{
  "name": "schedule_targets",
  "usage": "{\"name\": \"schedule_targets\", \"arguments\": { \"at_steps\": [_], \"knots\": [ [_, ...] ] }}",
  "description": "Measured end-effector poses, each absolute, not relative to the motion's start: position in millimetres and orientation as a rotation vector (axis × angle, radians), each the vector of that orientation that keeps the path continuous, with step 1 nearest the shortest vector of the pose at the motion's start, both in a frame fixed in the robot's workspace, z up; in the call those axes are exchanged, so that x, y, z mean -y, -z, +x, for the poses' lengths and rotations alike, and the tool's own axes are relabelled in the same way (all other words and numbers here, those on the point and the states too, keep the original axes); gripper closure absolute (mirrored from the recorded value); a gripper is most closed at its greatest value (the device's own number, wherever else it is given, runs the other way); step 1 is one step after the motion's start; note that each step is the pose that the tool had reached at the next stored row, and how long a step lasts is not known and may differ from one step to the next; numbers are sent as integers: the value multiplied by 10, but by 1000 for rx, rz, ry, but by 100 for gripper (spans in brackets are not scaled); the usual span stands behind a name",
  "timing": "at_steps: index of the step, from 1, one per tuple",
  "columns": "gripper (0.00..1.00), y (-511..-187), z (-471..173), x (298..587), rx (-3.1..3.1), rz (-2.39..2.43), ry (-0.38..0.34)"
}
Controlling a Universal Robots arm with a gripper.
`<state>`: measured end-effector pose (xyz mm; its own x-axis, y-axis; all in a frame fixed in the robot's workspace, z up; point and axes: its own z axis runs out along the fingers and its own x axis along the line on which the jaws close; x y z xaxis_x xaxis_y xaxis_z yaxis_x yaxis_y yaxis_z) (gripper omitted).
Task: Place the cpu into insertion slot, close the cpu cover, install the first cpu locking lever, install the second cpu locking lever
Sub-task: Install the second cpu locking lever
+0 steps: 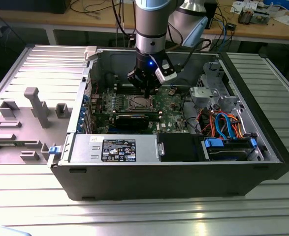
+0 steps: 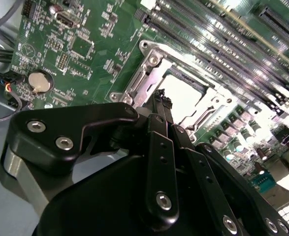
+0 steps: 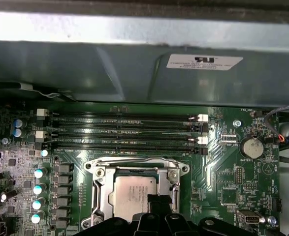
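- Tool [image 2: 160, 101] sits low inside the open PC case [image 1: 174, 172], fingers pressed together w/ nothing between them, tips over the right edge of the cpu [image 3: 132, 194].
- Cpu lies flat in the insertion slot [image 3: 99, 196], silver top showing; cpu cover [image 3: 134, 166] frames it, down around the chip.
- Just past the slot: memory slots [image 3: 124, 130] in a row, then the case's back wall.
- Case rests on a ribbed metal desk [image 1: 36, 206].

Cpu [image 3: 130, 192] seated in insertion slot [image 3: 98, 196], memory slots [image 3: 122, 130] beside, hand [image 3: 159, 209] above
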<state>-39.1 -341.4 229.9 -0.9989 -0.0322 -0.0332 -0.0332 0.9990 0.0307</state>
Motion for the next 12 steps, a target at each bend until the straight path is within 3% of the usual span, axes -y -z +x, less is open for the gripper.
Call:
{"name": "schedule_targets", "arguments": {
  "at_steps": [12],
  "knots": [
    [89,-2407,-393,3480,-3108,-51,-49]
  ]
}}
